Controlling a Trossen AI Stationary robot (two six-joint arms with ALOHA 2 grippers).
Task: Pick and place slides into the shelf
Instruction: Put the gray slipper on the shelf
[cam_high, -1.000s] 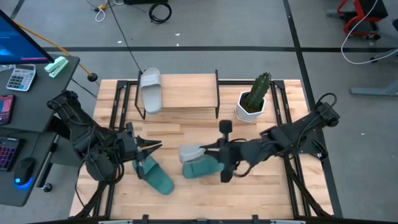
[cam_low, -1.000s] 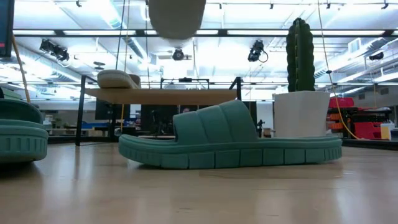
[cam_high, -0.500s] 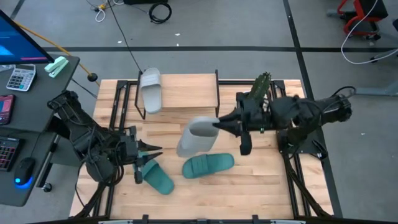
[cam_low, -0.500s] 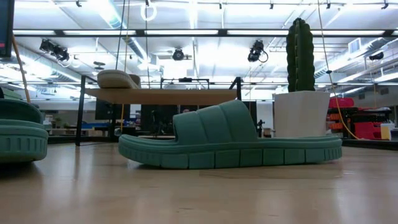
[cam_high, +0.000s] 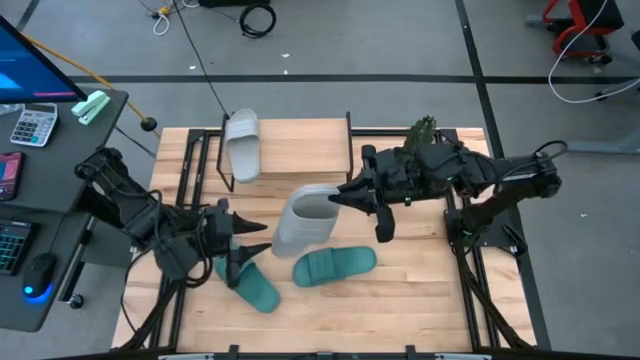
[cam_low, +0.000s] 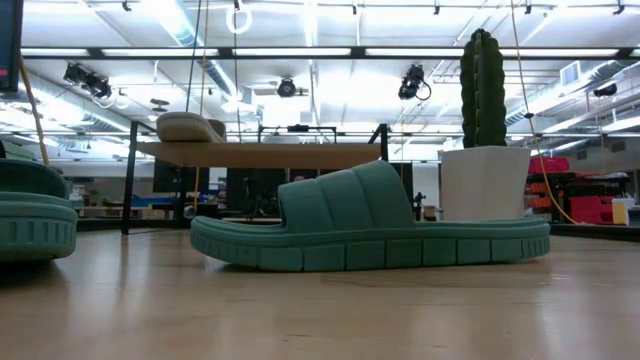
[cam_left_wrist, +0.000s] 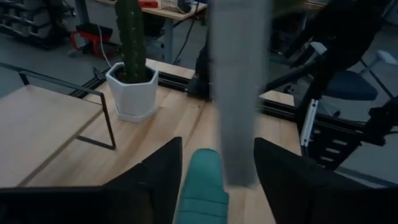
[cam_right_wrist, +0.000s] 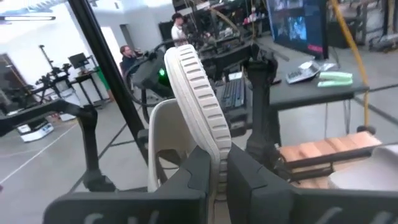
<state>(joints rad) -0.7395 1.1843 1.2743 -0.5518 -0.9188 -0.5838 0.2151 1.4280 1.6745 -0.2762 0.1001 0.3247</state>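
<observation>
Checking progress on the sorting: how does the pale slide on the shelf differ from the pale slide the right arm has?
The pale slide on the shelf lies flat on the board of the shelf; the held pale slide hangs tilted above the table, short of the shelf. The first is free of any tool; the second is clamped at its sole edge by the right tool. Both are grey-white with a wide strap.

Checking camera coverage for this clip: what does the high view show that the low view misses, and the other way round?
Only the high view shows both arms: the right hand shut on a pale slide held above the table, the left hand open over a teal slide. Only the low view shows the ceiling lights and the room behind, seen under the shelf. Both show the shelf with a pale slide on it, the teal slide in the middle of the table, and the potted cactus.
</observation>
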